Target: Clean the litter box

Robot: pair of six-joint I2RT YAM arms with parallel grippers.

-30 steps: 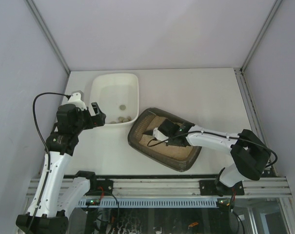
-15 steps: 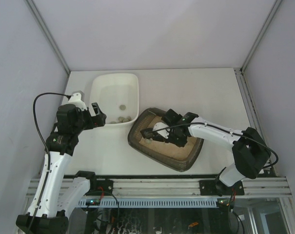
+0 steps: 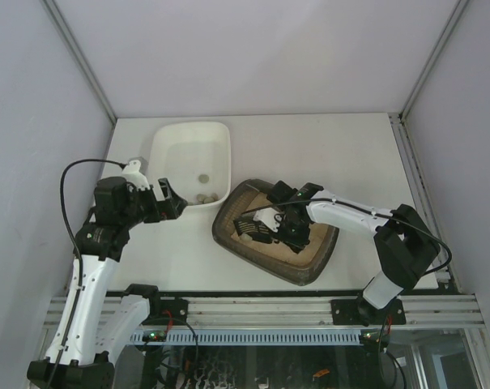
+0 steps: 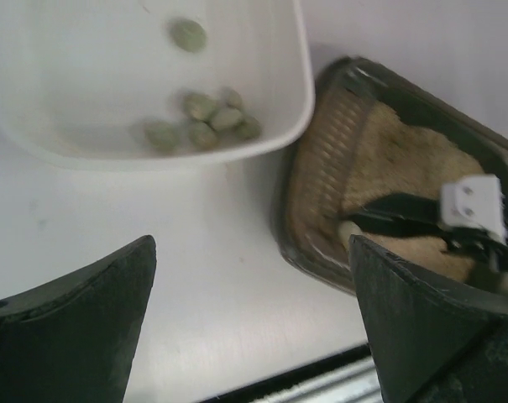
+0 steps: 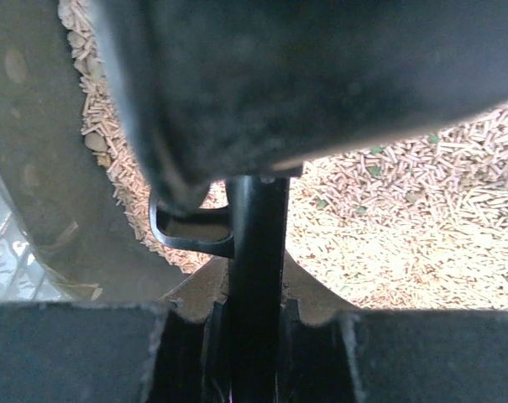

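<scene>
Since the right claw (image 3: 279, 224) grips the scoop (image 3: 251, 228) tight, blade down in the litter box (image 3: 261, 261) right below it, likely to sift, the left claw (image 3: 168, 201) hangs wide beside the tray (image 3: 188, 154).

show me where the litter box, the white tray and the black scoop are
litter box (image 3: 265, 262), top view, near rim
white tray (image 3: 188, 154), top view, bare floor
black scoop (image 5: 255, 252), right wrist view, handle

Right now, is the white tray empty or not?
Not empty: the white tray holds a cluster of small greenish lumps by one wall, one more apart.
</scene>
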